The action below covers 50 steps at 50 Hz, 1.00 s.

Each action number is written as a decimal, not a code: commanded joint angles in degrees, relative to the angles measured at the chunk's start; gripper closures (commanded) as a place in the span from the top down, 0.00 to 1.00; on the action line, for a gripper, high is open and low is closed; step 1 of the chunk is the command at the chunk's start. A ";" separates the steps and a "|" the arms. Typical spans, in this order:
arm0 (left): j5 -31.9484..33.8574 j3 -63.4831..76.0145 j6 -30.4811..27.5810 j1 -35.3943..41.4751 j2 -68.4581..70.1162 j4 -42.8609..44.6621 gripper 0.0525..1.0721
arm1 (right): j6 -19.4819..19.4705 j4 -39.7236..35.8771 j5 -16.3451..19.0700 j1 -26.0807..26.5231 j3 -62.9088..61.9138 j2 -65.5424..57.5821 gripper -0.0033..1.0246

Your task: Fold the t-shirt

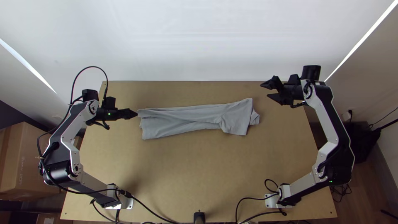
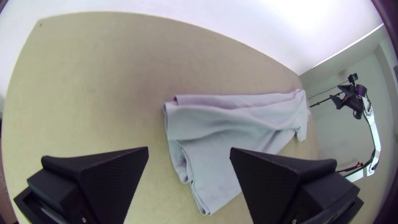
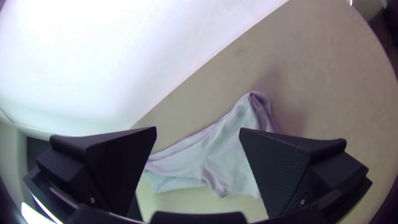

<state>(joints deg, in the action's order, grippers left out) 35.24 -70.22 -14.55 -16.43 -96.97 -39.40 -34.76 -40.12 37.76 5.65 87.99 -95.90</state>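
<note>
T-shirt [image 1: 186,120], pale grey, one: folded into a long strip, lying across the far half of the worktop [image 1: 186,174].
Long axis runs left to right, the right end set slightly farther from the near edge; that end broader, flared, with a small turned-back flap; left end squarish, its layers stacked at the edge. Left gripper [image 1: 137,114]: fingers [image 2: 112,178] apart, tips at the strip's left end in the top view; contact cannot be told; no cloth clamped. Right gripper [image 1: 264,90]: fingers [image 3: 277,174] apart, beyond the flared end and toward the far edge, clear of the cloth. Partly hidden: cloth behind one finger in each wrist view. Hard to make out: neckline, number of layers, and so which end is the collar.
</note>
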 commanded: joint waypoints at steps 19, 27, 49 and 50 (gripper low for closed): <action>2.02 5.62 -0.75 0.34 -7.09 2.40 0.95 | -6.90 -0.93 12.96 1.29 -5.02 3.52 0.90; 0.79 6.32 1.45 3.51 -8.59 3.98 0.95 | -6.90 -0.93 12.87 1.12 -5.10 3.61 0.89; -9.05 5.62 10.85 17.92 -9.82 12.15 0.87 | -6.72 -0.40 12.78 -0.82 -4.58 3.26 0.90; -9.58 5.79 11.03 17.92 -9.73 12.15 0.80 | -6.72 -0.40 12.78 -0.82 -4.66 3.35 0.89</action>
<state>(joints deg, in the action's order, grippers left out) 27.29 -65.98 -5.91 0.21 -104.29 -26.70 -40.32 -40.93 50.00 5.17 84.25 -93.78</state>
